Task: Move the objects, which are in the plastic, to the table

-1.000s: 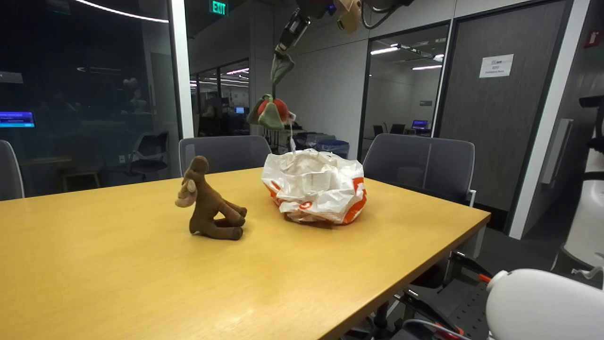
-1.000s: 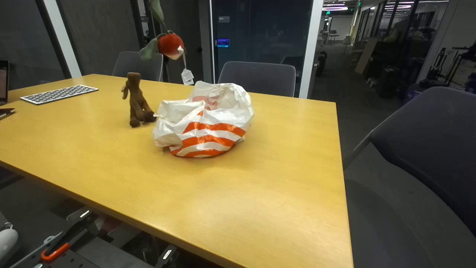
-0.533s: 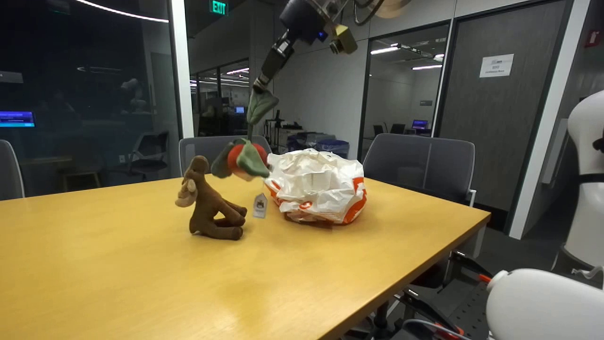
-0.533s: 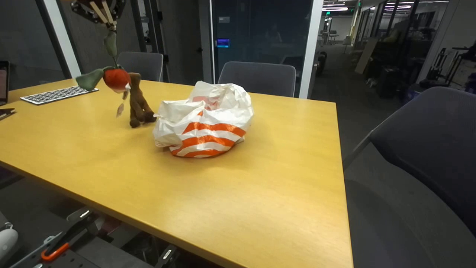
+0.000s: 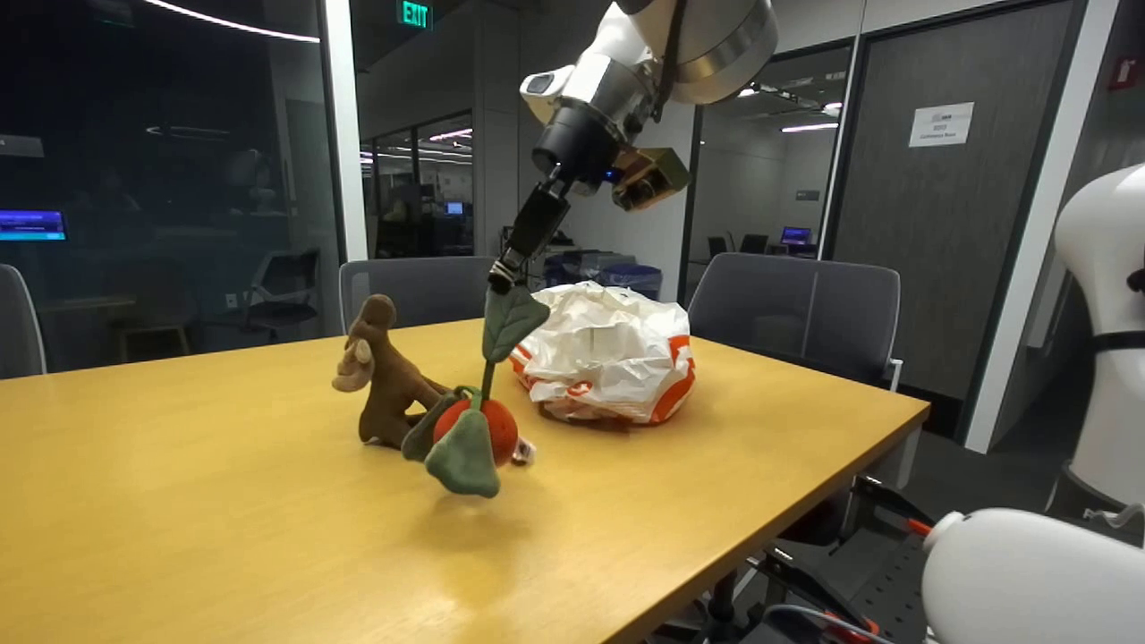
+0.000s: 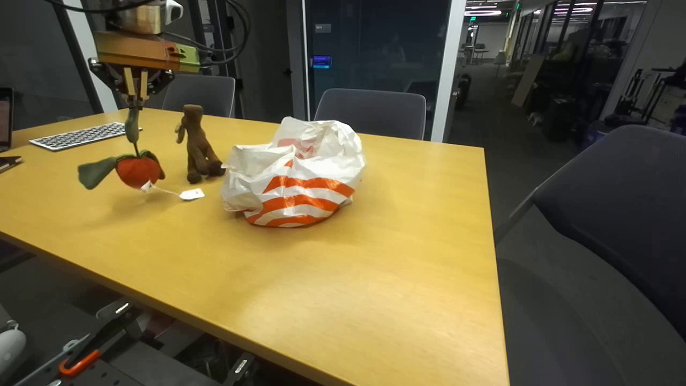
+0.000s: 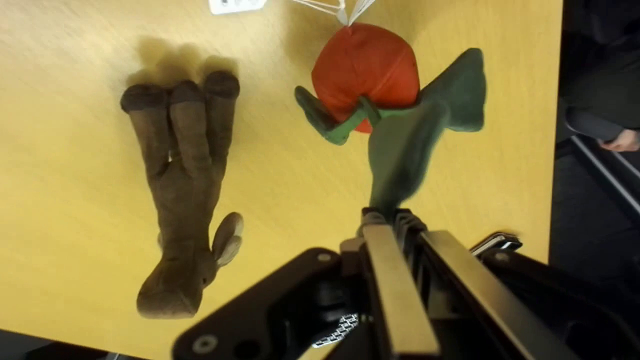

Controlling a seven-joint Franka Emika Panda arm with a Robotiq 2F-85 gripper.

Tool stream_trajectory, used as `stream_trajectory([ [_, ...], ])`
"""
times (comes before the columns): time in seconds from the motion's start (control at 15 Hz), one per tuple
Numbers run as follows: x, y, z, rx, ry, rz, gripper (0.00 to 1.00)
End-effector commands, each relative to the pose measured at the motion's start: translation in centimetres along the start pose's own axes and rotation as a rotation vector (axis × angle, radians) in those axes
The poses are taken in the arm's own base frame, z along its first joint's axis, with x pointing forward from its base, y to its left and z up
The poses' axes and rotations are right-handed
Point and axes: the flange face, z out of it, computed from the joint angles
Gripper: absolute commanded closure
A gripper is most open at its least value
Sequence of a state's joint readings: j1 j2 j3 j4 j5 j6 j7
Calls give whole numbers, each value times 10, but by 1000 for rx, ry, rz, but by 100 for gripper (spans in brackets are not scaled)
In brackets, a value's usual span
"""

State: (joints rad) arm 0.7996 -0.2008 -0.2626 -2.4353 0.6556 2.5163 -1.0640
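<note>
2 grey mesh-backed chairs [image 5: 796, 313] stand along the far edge of the light wooden conference table [image 5: 224, 519] in an exterior view, and part of a 3rd shows at the left border. The tabletop is smooth and yellowish, marked by soft glare and by the shadow of a plush fruit [image 7: 367, 70] hanging over it: an orange-red ball with green leaves and a white tag [image 6: 192, 194]. The gripper [image 7: 386, 215] has its 2 fingers drawn nearly together, pinching the fruit by the top of its leafy stem, the ball a little above the wood. Near the fruit but apart from it, a brown plush animal [image 7: 182, 200] sits upright on the table. The white plastic shopping bag [image 6: 305, 187], crumpled and printed with orange-red bands, rests just beside the animal, mouth open at the top; its bottom is hidden. Elsewhere on the surface, in an exterior view, lies a keyboard [image 6: 80, 138], with a screen [image 6: 5, 115] cut off at the border. Dark glass walls [image 5: 179, 161] enclose the room, along with a dark door [image 5: 957, 241] bearing a white paper sign [image 5: 941, 125]. A green EXIT sign [image 5: 414, 14] glows high up.
</note>
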Motion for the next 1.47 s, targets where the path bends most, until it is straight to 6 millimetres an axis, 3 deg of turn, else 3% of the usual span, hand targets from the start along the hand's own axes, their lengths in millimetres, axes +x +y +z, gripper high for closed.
stream_trajectory([
  [0.0, 1, 24, -2, 46, -13, 20, 57],
  [0.27, 0, 52, -17, -17, -33, 65, 34],
  [0.6, 10, 112, -65, -169, -59, 176, 0],
  [0.8, 23, 138, -106, -243, -95, 270, 0],
  [0.87, 6, 124, -86, -219, -79, 215, 0],
  [0.93, 8, 128, -93, -227, -79, 225, 0],
  [1.4, 4, 124, -81, -211, -98, 222, 0],
])
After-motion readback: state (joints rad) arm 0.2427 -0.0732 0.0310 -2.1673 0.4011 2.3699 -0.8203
